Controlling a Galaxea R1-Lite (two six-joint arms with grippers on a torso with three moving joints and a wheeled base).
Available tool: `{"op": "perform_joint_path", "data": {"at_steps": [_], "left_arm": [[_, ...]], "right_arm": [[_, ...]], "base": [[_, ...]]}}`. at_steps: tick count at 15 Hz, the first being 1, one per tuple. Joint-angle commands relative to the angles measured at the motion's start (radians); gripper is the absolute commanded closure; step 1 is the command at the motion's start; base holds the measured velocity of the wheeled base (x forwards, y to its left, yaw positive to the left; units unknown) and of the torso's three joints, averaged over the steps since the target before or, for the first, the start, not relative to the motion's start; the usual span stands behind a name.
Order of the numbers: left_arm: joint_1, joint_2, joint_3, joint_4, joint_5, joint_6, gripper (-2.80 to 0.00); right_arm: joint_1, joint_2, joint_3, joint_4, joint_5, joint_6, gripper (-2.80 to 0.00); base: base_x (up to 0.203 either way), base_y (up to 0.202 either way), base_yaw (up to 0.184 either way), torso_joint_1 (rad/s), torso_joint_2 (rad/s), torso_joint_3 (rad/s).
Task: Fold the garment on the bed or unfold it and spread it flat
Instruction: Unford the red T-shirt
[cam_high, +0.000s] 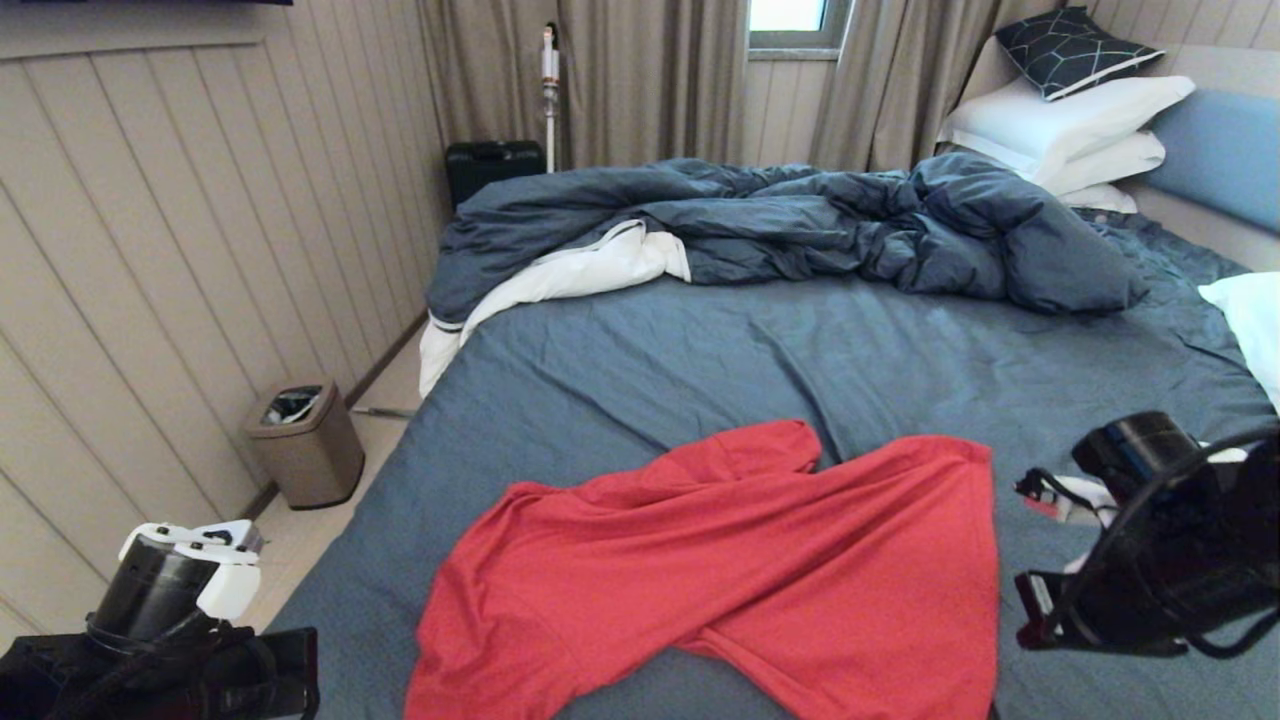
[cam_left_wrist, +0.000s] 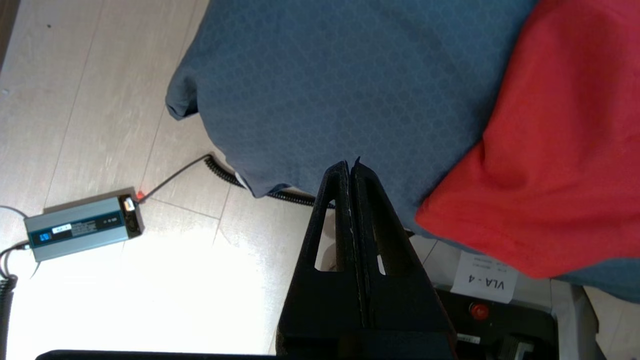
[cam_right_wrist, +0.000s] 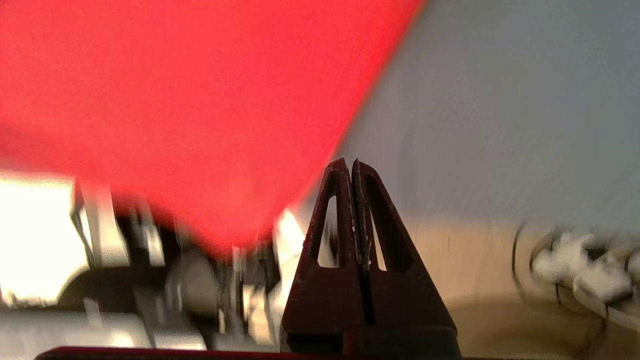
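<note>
The garment (cam_high: 740, 560), a bright red T-shirt, lies rumpled on the near part of the bed (cam_high: 800, 350), one sleeve pointing to the far side and folds running across it. No print shows. My left gripper (cam_left_wrist: 350, 162) hangs shut and empty over the bed's near left corner (cam_left_wrist: 325, 75), apart from the garment's edge (cam_left_wrist: 565, 150). My right gripper (cam_right_wrist: 350, 161) is shut and empty too, off the garment's near right corner (cam_right_wrist: 175, 90), over the sheet's edge (cam_right_wrist: 500, 100). In the head view the left arm (cam_high: 180, 590) is low on the left and the right arm (cam_high: 1150, 540) is beside the garment's right side.
A rumpled dark blue duvet (cam_high: 800, 220) covers the far half of the bed, with white pillows (cam_high: 1070, 120) at the far right. A waste bin (cam_high: 305, 440) stands by the panelled wall. A grey power unit (cam_left_wrist: 82, 225) and a coiled cable (cam_left_wrist: 225, 172) lie on the floor.
</note>
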Motion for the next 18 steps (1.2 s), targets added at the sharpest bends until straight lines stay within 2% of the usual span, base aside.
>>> {"op": "perform_joint_path", "data": {"at_steps": [1,4,6,7,10,15,18], "left_arm": [[0.0,0.007,0.001,-0.002,0.002,-0.003,0.0],[0.0,0.019,0.0,-0.005,0.002,-0.005,0.0],[0.0,0.033,0.007,-0.024,0.002,-0.005,0.0],[-0.004,0.036,0.013,-0.033,0.002,-0.006,0.0],[-0.014,0.064,0.016,-0.05,0.004,-0.008,0.0],[-0.012,0.066,0.028,-0.098,0.009,-0.008,0.0],[-0.012,0.079,0.035,-0.102,0.005,-0.009,0.0]], "right_arm": [[0.056,-0.101,0.105,0.003,0.006,0.004,0.0],[0.139,-0.129,0.183,-0.028,0.009,0.006,0.0],[0.199,-0.121,0.245,-0.105,0.005,0.008,0.0],[0.226,-0.11,0.277,-0.151,0.003,0.007,-2.8],[0.262,-0.028,0.325,-0.264,-0.05,0.009,-2.8],[0.341,0.025,0.282,-0.285,-0.07,0.036,-2.8],[0.394,0.09,0.219,-0.317,-0.143,0.057,-2.8]], "base": [[0.0,0.0,0.0,0.0,0.0,0.0],[0.0,0.0,0.0,0.0,0.0,0.0],[0.0,0.0,0.0,0.0,0.0,0.0],[0.0,0.0,0.0,0.0,0.0,0.0],[0.0,0.0,0.0,0.0,0.0,0.0],[0.0,0.0,0.0,0.0,0.0,0.0],[0.0,0.0,0.0,0.0,0.0,0.0]]}}
